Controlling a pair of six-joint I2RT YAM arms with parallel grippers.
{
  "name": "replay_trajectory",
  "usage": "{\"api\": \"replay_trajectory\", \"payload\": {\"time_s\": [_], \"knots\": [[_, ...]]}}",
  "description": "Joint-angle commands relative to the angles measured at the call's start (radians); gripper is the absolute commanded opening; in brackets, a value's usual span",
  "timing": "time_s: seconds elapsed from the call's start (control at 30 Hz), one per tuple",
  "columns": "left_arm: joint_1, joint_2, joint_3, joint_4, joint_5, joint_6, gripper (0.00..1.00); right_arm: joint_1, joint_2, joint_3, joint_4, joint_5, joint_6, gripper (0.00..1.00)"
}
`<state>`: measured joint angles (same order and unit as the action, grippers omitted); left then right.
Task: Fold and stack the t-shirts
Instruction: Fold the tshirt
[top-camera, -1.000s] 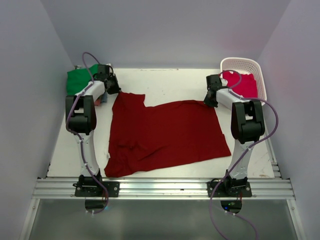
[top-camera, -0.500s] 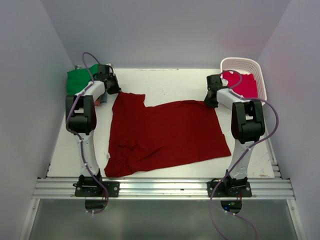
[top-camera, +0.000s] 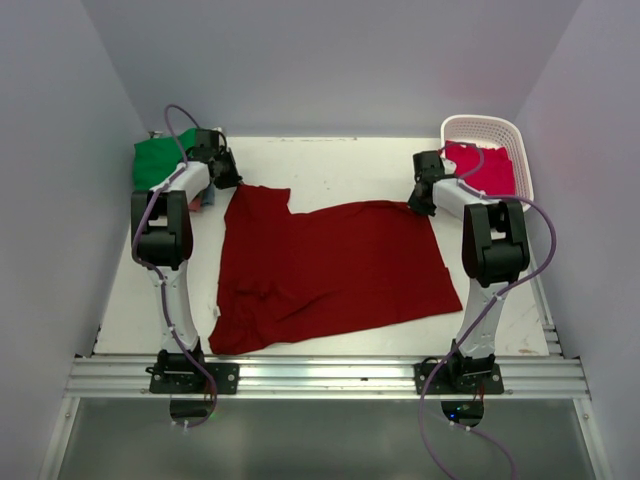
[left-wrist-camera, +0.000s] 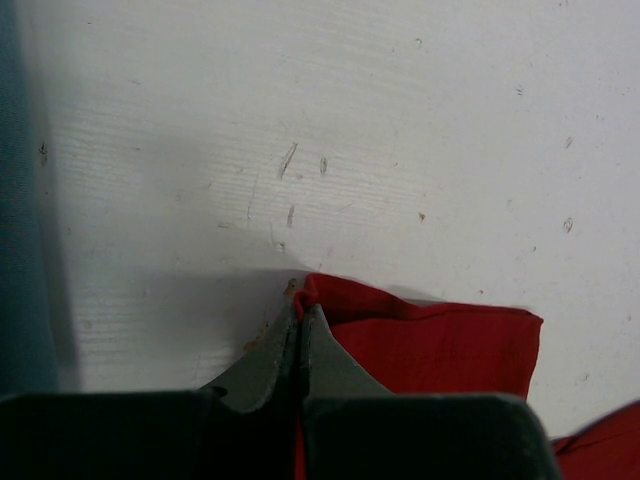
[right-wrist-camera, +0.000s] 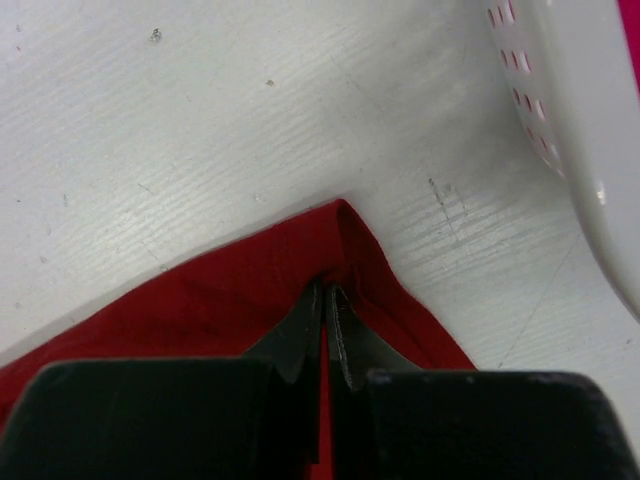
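On scuffed white tabletop (top-camera: 340, 170), rumpled dark-red t-shirt (top-camera: 330, 270)

One dark red shirt (top-camera: 330, 265), one green shirt (top-camera: 155, 160) and one crimson shirt (top-camera: 490, 170), plus one blue and one pinkish-red folded cloth, one basket (top-camera: 480, 122), one counter (top-camera: 340, 170) and two grippers, the left gripper (left-wrist-camera: 300, 312) and the right gripper (right-wrist-camera: 325, 292).

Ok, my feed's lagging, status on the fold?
Left hand shut on dark red t-shirt, far-left corner. Right hand shut on its far-right corner. Shirt spread out, nothing on it.
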<state>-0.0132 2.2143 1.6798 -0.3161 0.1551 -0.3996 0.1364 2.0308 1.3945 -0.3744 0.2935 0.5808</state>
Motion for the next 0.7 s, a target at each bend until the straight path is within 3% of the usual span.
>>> {"api": "replay_trajectory", "payload": {"time_s": [0.0, 0.47, 0.67], "knots": [[0.012, -0.011, 0.026, 0.002, 0.021, 0.021, 0.00, -0.008, 0.009, -0.020, 0.015, 0.001, 0.011, 0.00], [0.012, -0.087, 0.066, 0.005, 0.064, 0.016, 0.00, -0.009, -0.225, 0.004, -0.004, 0.055, -0.013, 0.00], [0.012, -0.093, 0.072, -0.012, 0.070, 0.011, 0.00, -0.008, -0.241, 0.024, -0.030, 0.067, -0.022, 0.00]]}}
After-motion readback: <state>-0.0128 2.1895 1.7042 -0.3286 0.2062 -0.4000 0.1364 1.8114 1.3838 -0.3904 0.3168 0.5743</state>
